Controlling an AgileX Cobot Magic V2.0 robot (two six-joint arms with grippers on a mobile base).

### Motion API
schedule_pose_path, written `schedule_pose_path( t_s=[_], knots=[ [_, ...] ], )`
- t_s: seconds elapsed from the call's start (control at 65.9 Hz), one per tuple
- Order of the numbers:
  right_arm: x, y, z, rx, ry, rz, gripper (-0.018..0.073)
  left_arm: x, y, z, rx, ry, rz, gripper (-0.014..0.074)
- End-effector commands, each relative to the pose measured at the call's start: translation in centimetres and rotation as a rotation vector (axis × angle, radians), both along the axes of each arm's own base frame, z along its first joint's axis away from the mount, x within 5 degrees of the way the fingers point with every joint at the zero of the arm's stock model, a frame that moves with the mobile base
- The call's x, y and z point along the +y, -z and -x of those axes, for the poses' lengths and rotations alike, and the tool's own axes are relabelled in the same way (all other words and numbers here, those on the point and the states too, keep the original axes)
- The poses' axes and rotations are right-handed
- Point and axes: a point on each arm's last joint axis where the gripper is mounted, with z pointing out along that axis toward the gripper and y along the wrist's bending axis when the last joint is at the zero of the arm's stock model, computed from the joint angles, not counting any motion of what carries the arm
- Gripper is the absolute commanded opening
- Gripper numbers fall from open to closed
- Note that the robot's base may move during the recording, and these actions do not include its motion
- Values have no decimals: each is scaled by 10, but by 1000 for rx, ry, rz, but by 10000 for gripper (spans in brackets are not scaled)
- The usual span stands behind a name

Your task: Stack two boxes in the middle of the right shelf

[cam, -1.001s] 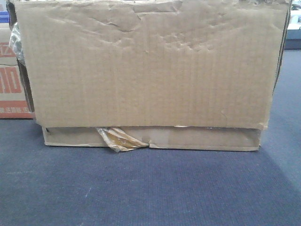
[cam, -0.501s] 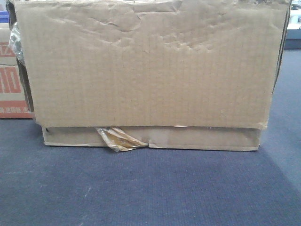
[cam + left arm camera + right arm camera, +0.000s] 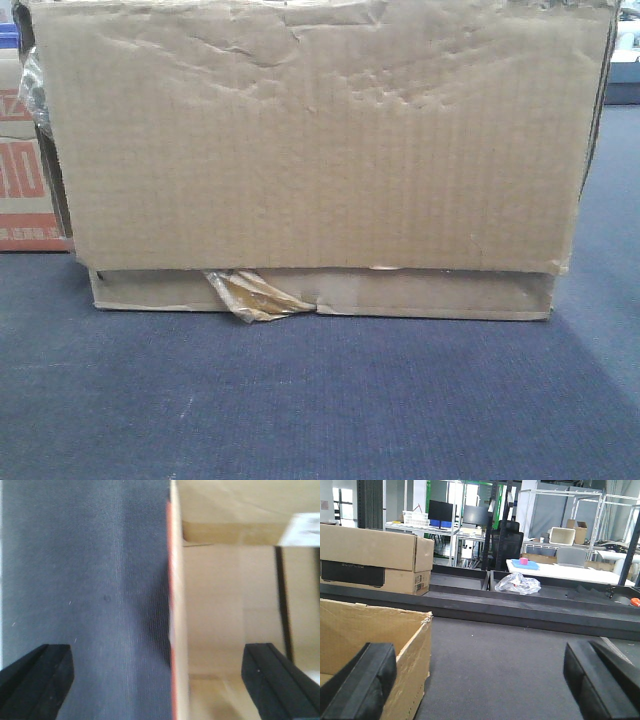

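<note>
The left hand point(image 3: 157, 655) is spread wide and grips nothing, its two black fingers point(image 3: 35, 682) sitting low at either side of its wrist view. Between them runs the upright edge of a carton wall point(image 3: 177, 605) with an orange stripe along it. The grey carpeted worktop point(image 3: 85, 580) lies on one side of that edge, and pale cardboard with a white label point(image 3: 302, 530) lies on the other; whether either finger touches the cardboard cannot be told. The right hand point(image 3: 477, 665) is likewise spread and empty above the same carpet. One of its fingers is in front of an open carton with a torn rim point(image 3: 375, 630), and the other is over bare carpet. Past it a black raised rail point(image 3: 520, 611) crosses the worktop. Beyond the rail stand a closed carton with a black panel point(image 3: 370, 555) and a crumpled clear plastic bag point(image 3: 517, 584). Farther back are a blue tray point(image 3: 525, 564), a black office chair point(image 3: 507, 542) and metal racks point(image 3: 560, 510). In the front view a large brown carton point(image 3: 320, 150) stands on the worktop and fills most of the picture, blocking nearly everything behind it. Its face is wrinkled, and torn amber tape point(image 3: 250, 297) hangs at the lower seam. A red-printed carton point(image 3: 20, 190) stands just behind its left side, with clear film point(image 3: 30, 85) bunched at that upper corner.
</note>
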Motion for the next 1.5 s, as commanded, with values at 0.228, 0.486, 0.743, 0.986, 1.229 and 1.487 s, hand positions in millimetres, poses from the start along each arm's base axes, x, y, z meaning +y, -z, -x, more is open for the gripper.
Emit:
schedule_pose_path(
  t_s=[0.228,0.486,0.743,0.986,1.229,1.487],
  knots=[
    [0,-2,0,-6,0,6,561,8,40,-31,6,0,18,582],
    [0,-2,0,-6,0,6,561,9,49,-36,15,-1,20,576],
    [0,-2,0,-6,0,6,561,9,49,-36,15,-1,20,159],
    [0,-2,0,-6,0,6,561,8,44,-33,6,-1,18,-111],
    [0,-2,0,-6,0,6,561,3,3,-12,-67,-8,5,-111],
    [0,-2,0,-6,0,6,561,-10,-81,40,-319,-55,-28,-111]
  ],
)
